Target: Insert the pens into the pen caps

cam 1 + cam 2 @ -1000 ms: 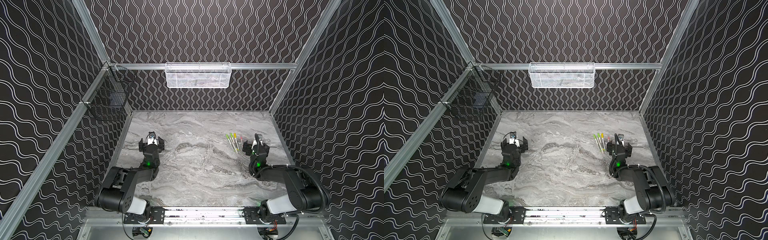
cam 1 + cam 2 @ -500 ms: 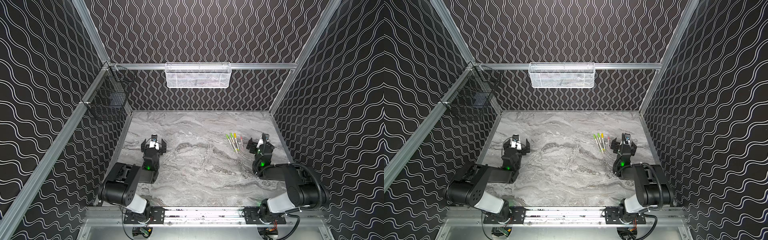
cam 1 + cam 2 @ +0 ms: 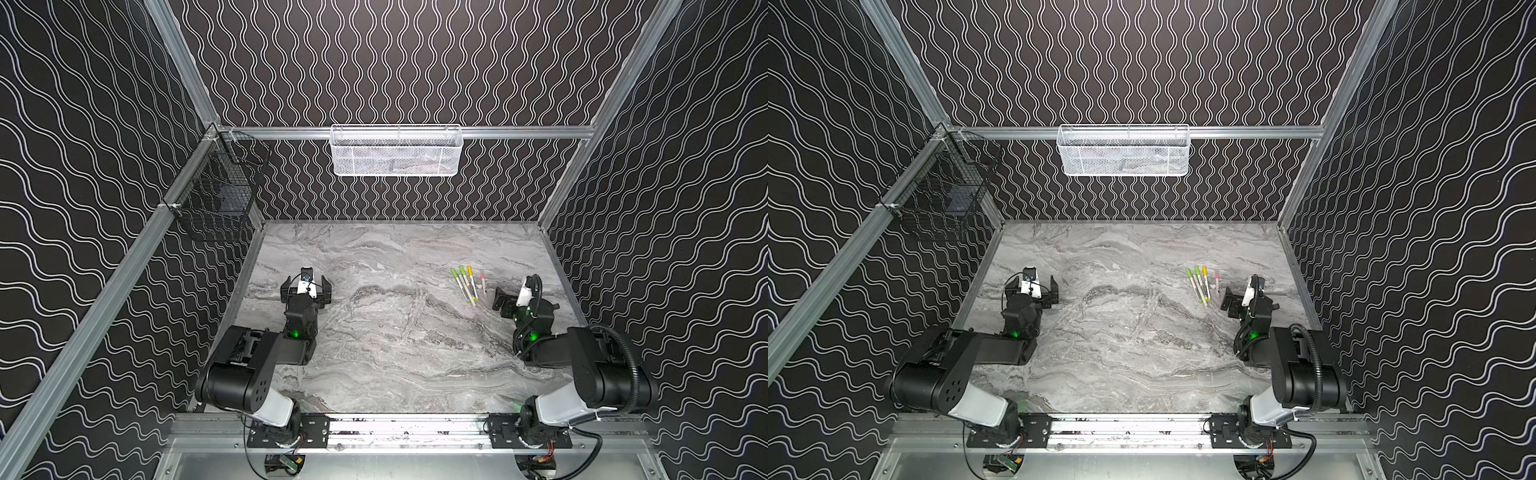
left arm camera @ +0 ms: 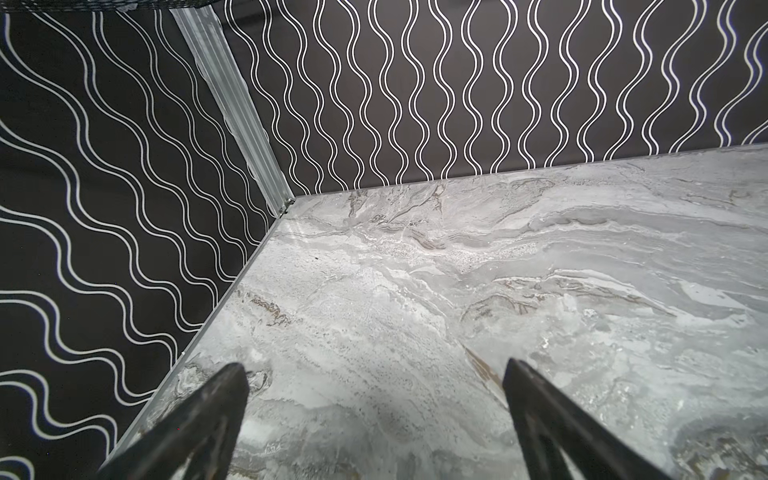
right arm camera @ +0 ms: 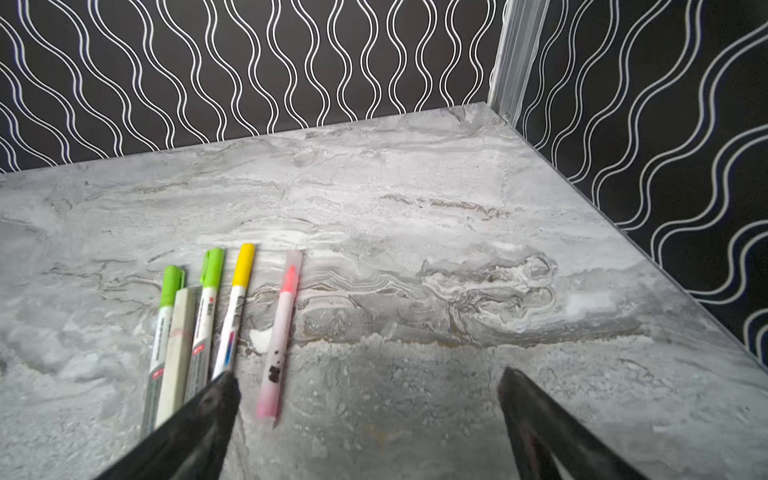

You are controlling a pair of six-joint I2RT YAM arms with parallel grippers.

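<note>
Since a second ago the right hand has turned and sunk a little, with a small gap between itself and the pens. Both arms have folded back a little toward their bases, and the pens lie where they lay.

We see the right hand's fingers spread wide apart with nothing between them, low over the grey marbled counter, just to the right of the pens in both top views. From its wrist camera one dark fingertip overlaps the pens' near ends, while the top views show a narrow strip of counter between hand and pens.

The pens lie side by side on the right half of the counter, roughly parallel, coloured ends toward the back wall. Four of them wear caps: two lime green caps, a yellow cap and a pale pink cap through which a pink tip shows. A cream barrel rests between the two green-capped pens. It is possibly a fifth pen, though the picture is too soft there for us to say.

The left hand sits over bare counter on the left side, well apart from the pens, its fingers likewise wide apart and holding nothing.

A white mesh basket hangs on the back rail and a black wire basket on the left rail.
</note>
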